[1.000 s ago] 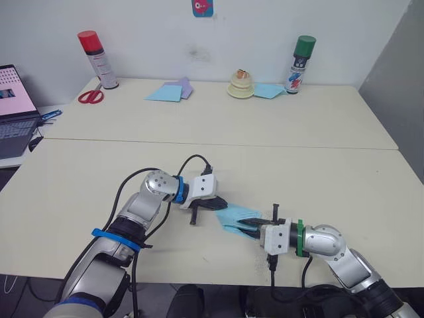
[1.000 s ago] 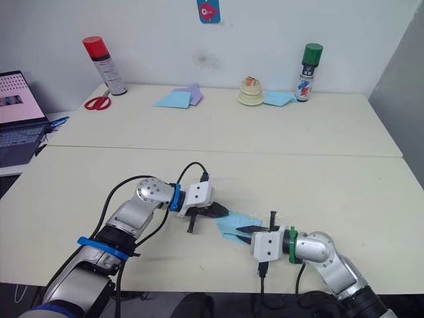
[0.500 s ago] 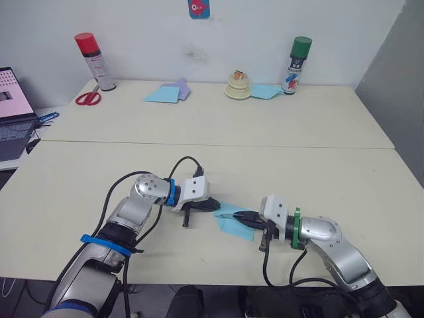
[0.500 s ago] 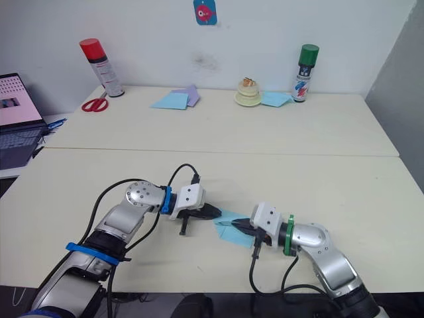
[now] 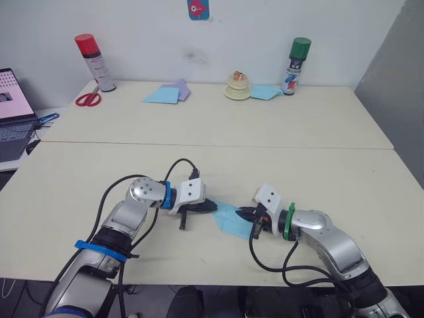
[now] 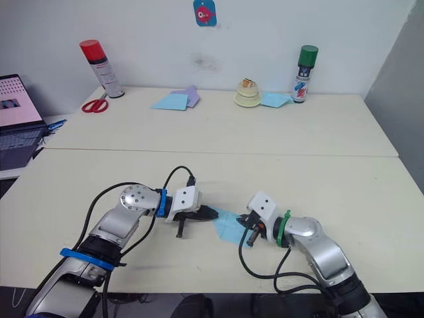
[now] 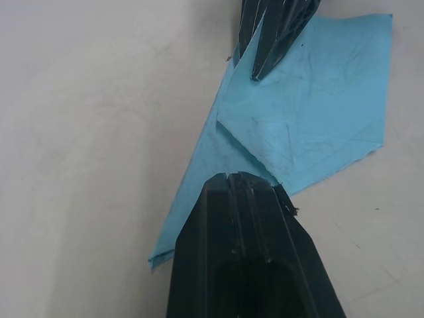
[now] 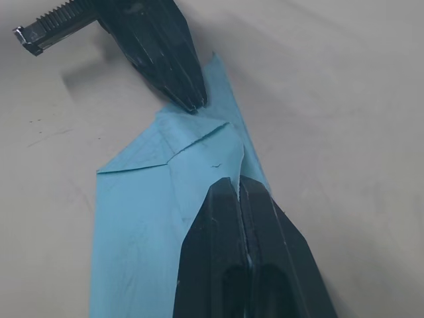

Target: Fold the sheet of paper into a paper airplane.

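A: From the head camera, where is the sheet of paper (image 5: 229,217)?

B: It lies flat on the near table (image 5: 79,192), towards the front edge, between the two grippers. Bare tabletop runs wide to either side and behind it, up to the seam with the far table (image 5: 318,119).

A: And the arms?

B: Both forearms lie low over the table and point inward at each other. The left gripper (image 5: 211,207) has its black tip on the paper's left corner; the right gripper (image 5: 245,213) meets the right edge.

A: What stands at the back?

B: A red-capped spray can (image 5: 89,61) with scissors (image 5: 87,97) by it, loose blue and lilac sheets (image 5: 169,92), a small stack of dishes (image 5: 239,86), a green-capped spray can (image 5: 295,65), and a laptop (image 5: 13,112) at far left. The can labels are too small to read.

A: The left wrist view?

B: The left gripper's fingers (image 7: 240,228) are pressed together, their tip resting on a folded corner of the paper (image 7: 318,112). The other gripper's tip touches the opposite edge. Crease lines cross the sheet; one flap lies folded over.

A: And the right wrist view?

B: The right gripper's fingers (image 8: 244,245) are likewise pressed together, their tip down on the paper (image 8: 139,218) at a raised fold. Whether paper is pinched between them, I cannot tell. The left gripper's tip sits on the far corner.
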You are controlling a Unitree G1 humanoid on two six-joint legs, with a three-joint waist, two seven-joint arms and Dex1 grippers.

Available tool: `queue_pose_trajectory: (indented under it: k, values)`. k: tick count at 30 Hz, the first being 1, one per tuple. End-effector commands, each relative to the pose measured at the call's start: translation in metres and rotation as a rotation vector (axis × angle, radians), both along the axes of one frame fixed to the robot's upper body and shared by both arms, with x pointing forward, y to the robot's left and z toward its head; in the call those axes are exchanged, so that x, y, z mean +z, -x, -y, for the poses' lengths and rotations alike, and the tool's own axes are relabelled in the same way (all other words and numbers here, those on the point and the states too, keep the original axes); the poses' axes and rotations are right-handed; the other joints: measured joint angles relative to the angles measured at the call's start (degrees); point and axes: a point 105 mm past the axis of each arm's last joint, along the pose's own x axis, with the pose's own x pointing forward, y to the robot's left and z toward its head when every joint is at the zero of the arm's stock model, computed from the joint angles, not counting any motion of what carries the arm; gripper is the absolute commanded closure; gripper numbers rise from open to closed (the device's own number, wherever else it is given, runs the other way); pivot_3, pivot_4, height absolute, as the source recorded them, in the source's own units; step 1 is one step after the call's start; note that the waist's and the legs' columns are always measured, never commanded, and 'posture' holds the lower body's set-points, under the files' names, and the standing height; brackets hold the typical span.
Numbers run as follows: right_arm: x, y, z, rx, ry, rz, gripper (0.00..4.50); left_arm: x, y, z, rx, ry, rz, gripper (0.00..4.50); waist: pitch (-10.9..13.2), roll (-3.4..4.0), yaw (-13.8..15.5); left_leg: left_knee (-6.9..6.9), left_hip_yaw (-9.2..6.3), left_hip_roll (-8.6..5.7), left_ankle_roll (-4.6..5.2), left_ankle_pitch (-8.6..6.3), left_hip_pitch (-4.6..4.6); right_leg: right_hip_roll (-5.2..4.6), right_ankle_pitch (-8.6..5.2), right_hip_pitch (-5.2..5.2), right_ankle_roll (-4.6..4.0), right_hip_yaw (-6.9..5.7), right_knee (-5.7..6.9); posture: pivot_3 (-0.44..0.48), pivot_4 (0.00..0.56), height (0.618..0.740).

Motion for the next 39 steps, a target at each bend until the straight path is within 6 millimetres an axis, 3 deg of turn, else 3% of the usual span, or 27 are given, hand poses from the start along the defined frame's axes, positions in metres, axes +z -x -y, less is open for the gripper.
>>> queue_pose_trajectory:
  k: [1, 6, 9, 13, 15, 20, 24, 28, 39]
  values:
    - [0.003, -0.004, 0.002, -0.012, 0.028, 0.026, 4.48, -0.029, 0.01, -0.019, 0.041, -0.1, -0.1, 4.5, 0.0, 0.0, 0.0, 0.0, 0.0, -0.01, 0.0, 0.0, 0.0, 0.0, 0.0, 0.0, 0.0, 0.0, -0.01, 0.0, 0.15, 0.729]
    - [-0.002, -0.002, -0.002, -0.002, 0.05, 0.024, 4.48, -0.001, 0.005, -0.012, 0.03, -0.01, -0.012, 4.5, 0.01, 0.0, -0.05, -0.02, 0.0, 0.03, 0.0, 0.0, -0.01, 0.01, 0.0, -0.02, 0.0, -0.01, -0.02, 0.0, 0.15, 0.729]
    - [-0.003, 0.0, -0.004, 0.017, 0.064, 0.029, 4.48, 0.033, 0.004, -0.007, 0.007, 0.059, 0.067, 4.5, 0.07, -0.05, -0.06, -0.03, -0.03, 0.05, 0.0, 0.0, -0.04, 0.02, 0.0, -0.06, 0.0, -0.05, -0.02, 0.0, 0.15, 0.729]
    - [-0.005, 0.0, -0.005, 0.03, 0.071, 0.032, 4.48, 0.063, 0.012, 0.001, -0.05, 0.099, 0.119, 4.5, 0.1, -0.07, -0.05, -0.03, -0.02, 0.05, 0.0, 0.0, -0.1, 0.01, 0.0, -0.09, 0.0, -0.04, -0.04, 0.0, 0.15, 0.729]
    - [-0.006, 0.0, -0.006, 0.035, 0.073, 0.031, 4.48, 0.068, 0.017, 0.007, -0.069, 0.109, 0.116, 4.5, 0.1, -0.08, -0.05, -0.03, 0.0, 0.04, 0.0, 0.0, -0.11, 0.01, -0.01, -0.09, 0.0, -0.02, -0.07, 0.0, 0.15, 0.729]
    - [-0.006, -0.001, -0.006, 0.042, 0.074, 0.035, 4.48, 0.04, 0.023, 0.011, -0.095, 0.024, 0.102, 4.5, 0.1, -0.07, -0.07, -0.06, -0.01, 0.04, 0.0, 0.0, -0.09, 0.01, -0.01, -0.1, 0.0, -0.01, -0.09, 0.0, 0.15, 0.729]
    - [-0.004, -0.002, -0.006, 0.046, 0.073, 0.039, 4.48, 0.022, 0.015, 0.015, -0.062, 0.013, 0.092, 4.5, 0.14, -0.1, 0.01, -0.06, -0.03, 0.03, 0.0, 0.0, -0.1, 0.01, -0.01, -0.11, 0.0, -0.04, -0.08, 0.0, 0.15, 0.729]
    - [-0.003, -0.002, -0.007, 0.047, 0.073, 0.044, 4.48, 0.014, 0.007, 0.018, -0.029, 0.022, 0.081, 4.5, 0.14, -0.1, 0.0, -0.05, -0.02, 0.03, 0.0, 0.0, -0.12, 0.01, -0.01, -0.12, 0.0, -0.03, -0.07, 0.0, 0.15, 0.729]
    - [0.005, -0.009, -0.002, 0.006, 0.06, 0.075, 4.48, -0.01, 0.021, 0.016, -0.05, -0.017, -0.007, 4.5, 0.13, -0.1, -0.07, -0.07, -0.02, 0.04, 0.0, 0.0, -0.12, 0.01, -0.02, -0.13, -0.01, -0.03, -0.07, 0.0, 0.15, 0.729]
